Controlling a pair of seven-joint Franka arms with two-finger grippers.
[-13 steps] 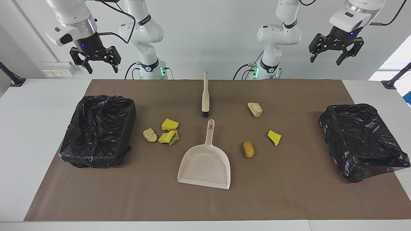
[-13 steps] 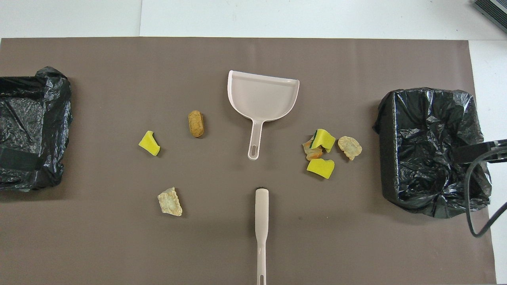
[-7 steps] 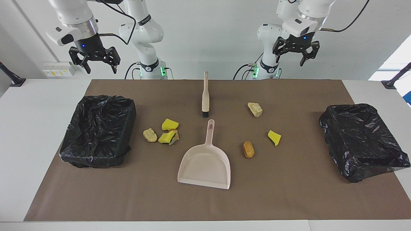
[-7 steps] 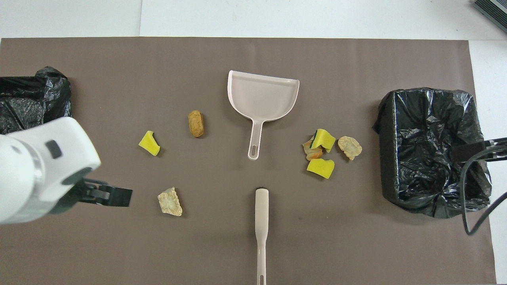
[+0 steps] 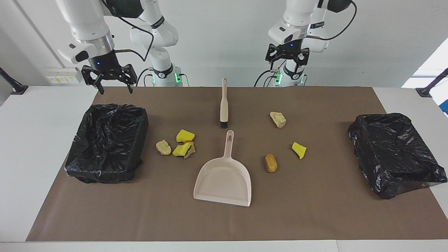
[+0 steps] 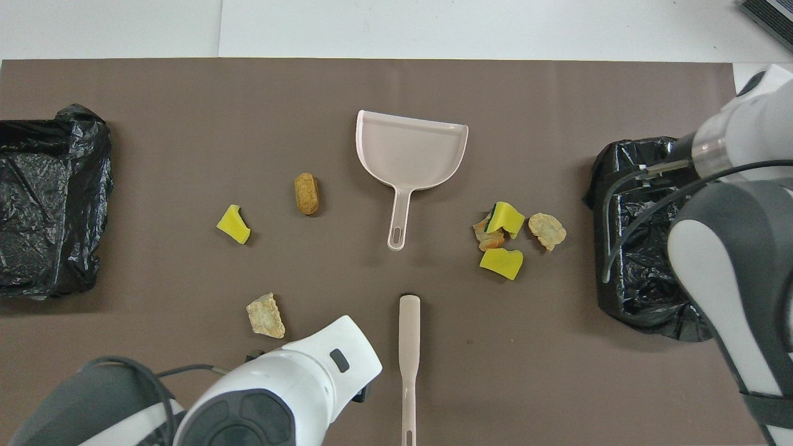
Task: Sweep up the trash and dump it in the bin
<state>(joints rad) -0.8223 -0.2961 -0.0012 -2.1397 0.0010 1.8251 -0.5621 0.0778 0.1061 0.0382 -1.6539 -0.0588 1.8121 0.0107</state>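
Clock directions are read in the facing view, with the pink plastic dustpan (image 5: pixel 224 180) as the dial centre.

1. I see the right hand (image 5: pixel 112 84) at 10 o'clock, raised over the robots' edge of the worktop (image 5: pixel 35 140). Its fingers are spread wide and hold nothing.
2. A bin lined with a black plastic bag (image 5: pixel 106 141) sits at 9 o'clock on the brown paper mat (image 5: pixel 315 217).
3. A trash cluster (image 5: pixel 179 145) lies at 10 o'clock between this bin and the dustpan. It is two yellow sponge wedges, a pale beige lump and a small orange scrap, touching or just beside one another.
4. A beige hand brush with black bristles (image 5: pixel 224 105) lies at 12 o'clock, bristles toward the dustpan handle, apart from it.
5. A second beige lump (image 5: pixel 278 119) lies at 1 o'clock, an orange-brown oblong piece (image 5: pixel 271 163) at 3 o'clock and a single yellow wedge (image 5: pixel 299 150) at 2 o'clock.
6. The left hand (image 5: pixel 287 60) hangs at 1 o'clock above the robots' edge of the mat, fingers wide, empty.
7. A second black-lined bin (image 5: pixel 393 154) sits at 3 o'clock.
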